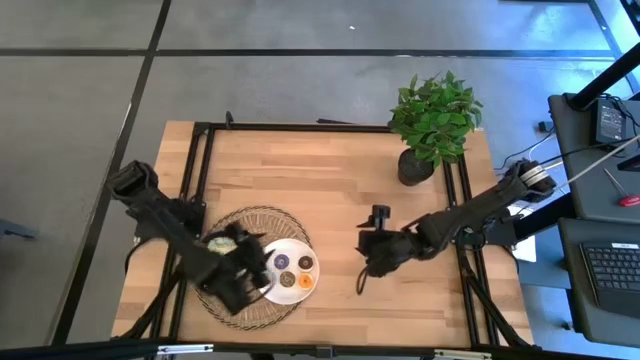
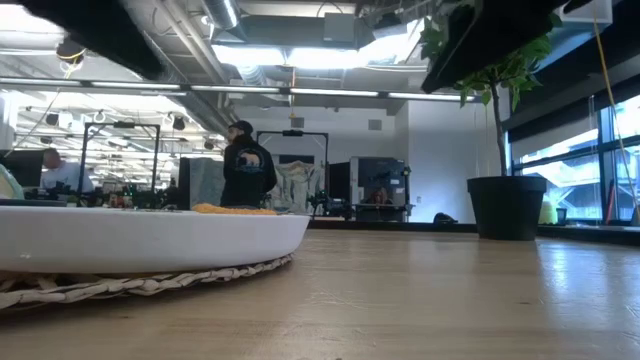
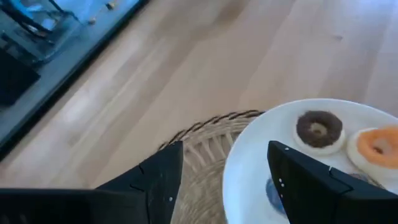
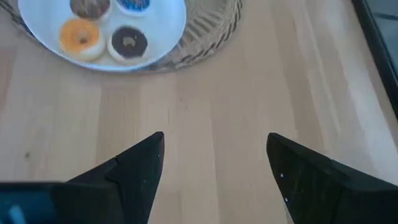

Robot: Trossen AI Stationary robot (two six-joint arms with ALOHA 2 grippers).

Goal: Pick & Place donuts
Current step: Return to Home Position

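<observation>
A white plate (image 1: 296,249) lies on a round woven mat (image 1: 262,218) on the wooden table. Several small donuts sit on it, among them a brown one (image 3: 318,129), an orange one (image 3: 378,146) and a dark one (image 4: 129,42). My left gripper (image 1: 248,272) (image 3: 227,180) hovers open over the plate's left rim and the mat. My right gripper (image 1: 367,262) (image 4: 214,168) is open above bare wood, to the right of the plate. A pale green thing (image 1: 223,243) shows beside the left gripper; I cannot tell what it is.
A potted plant (image 1: 432,125) stands near the table's far right corner. Bare wood lies between the plate and the right gripper. Black frame rails run along the table's left, right and far edges. Beyond the table, a person (image 2: 247,170) stands in the room.
</observation>
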